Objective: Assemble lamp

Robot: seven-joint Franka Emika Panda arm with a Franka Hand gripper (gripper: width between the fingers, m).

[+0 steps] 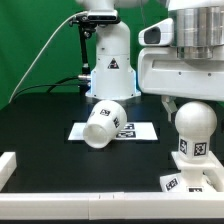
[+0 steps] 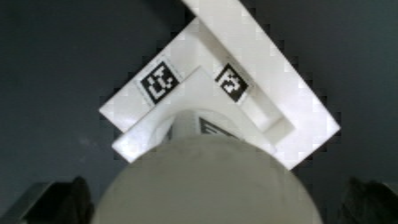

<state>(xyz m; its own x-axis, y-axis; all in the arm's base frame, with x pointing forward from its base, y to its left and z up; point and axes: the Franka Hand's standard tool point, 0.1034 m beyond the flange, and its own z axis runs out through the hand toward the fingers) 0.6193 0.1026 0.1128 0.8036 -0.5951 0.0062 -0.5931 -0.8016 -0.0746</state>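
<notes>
Currently, end effector [image 2: 210, 205]: being kept above the bulb; its grip cannot be told, its fingertips being barely seen.
Bulb [image 1: 192, 128]: being carried upright on the base, neck down.
Base [image 1: 190, 180]: lying flat on the table [image 1: 45, 125], at the exterior view's right.
Shade [image 1: 103, 122]: lying tipped on the marker board [image 1: 143, 130], apart from the bulb.
</notes>
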